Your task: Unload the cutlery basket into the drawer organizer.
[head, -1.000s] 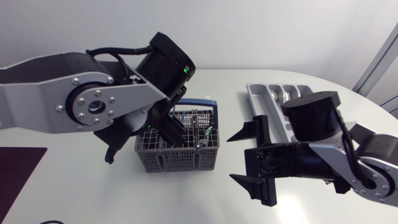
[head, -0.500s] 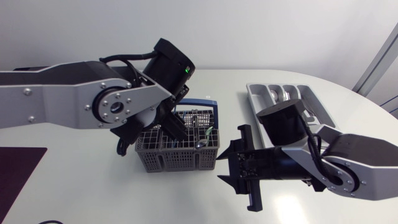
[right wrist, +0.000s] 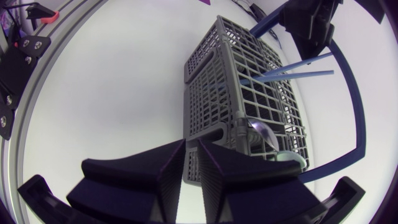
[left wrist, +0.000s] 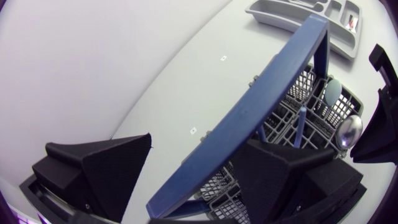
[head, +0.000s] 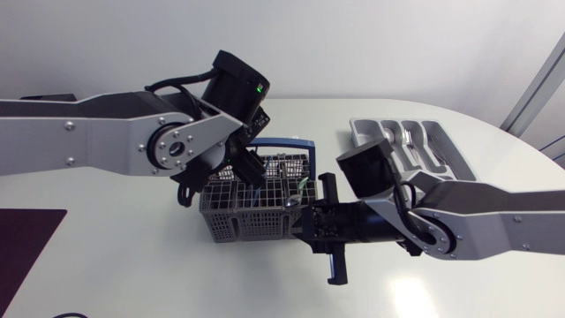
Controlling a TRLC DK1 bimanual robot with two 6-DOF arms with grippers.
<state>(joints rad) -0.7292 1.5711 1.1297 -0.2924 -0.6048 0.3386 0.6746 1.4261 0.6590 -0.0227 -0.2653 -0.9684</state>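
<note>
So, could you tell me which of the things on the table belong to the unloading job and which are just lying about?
Belong to the job:
- cutlery basket, with its blue handle
- spoon and blue-handled pieces in it
- drawer organizer
- left gripper and right gripper, both at the basket

Just lying about:
- dark mat near the table's edge

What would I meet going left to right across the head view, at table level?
left arm's silver link → cutlery basket → right gripper → drawer organizer. The left gripper and the rest of the right arm overlap these, so I have left them out.
</note>
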